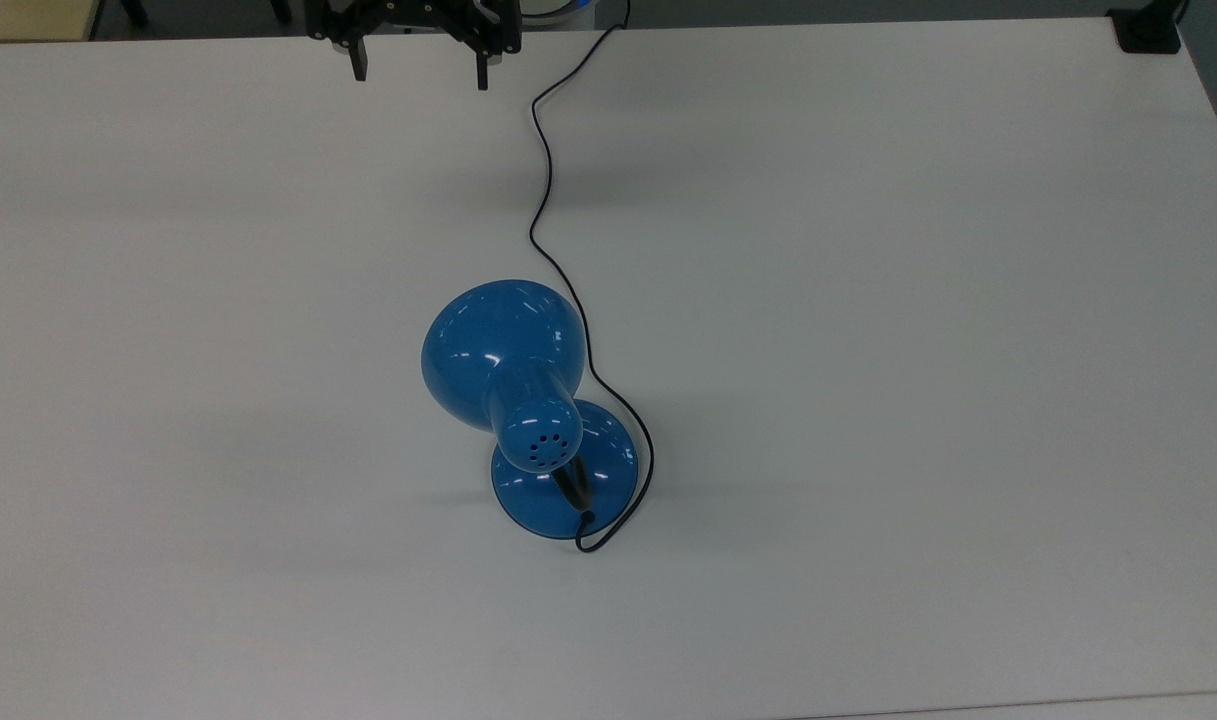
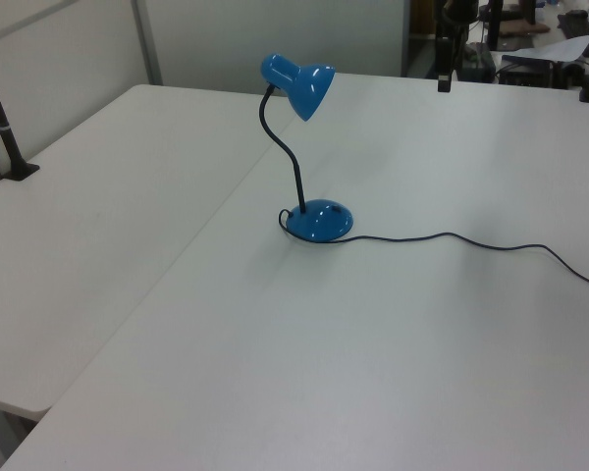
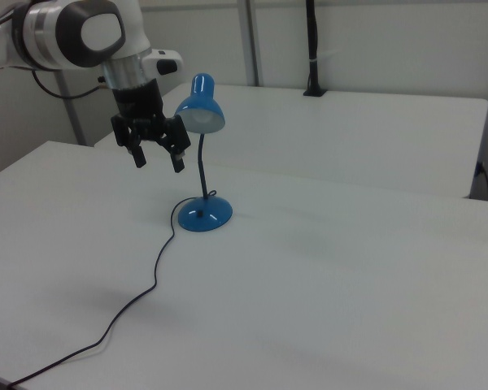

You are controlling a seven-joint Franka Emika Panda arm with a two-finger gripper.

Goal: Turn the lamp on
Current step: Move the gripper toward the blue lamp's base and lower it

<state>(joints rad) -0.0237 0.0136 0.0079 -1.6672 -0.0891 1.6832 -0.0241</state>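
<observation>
End effector (image 1: 418,75) top cropped

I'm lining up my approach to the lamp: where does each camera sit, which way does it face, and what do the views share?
Top view: overhead, looking down on the table; lamp central, open gripper at the top edge.
Left view: raised above the table, looking down at an angle at the lamp; a dark finger hangs at the far top.
Right view: from the opposite side, facing the arm and gripper beside the shade.
Shared: lamp, cord and table show in all three.
</observation>
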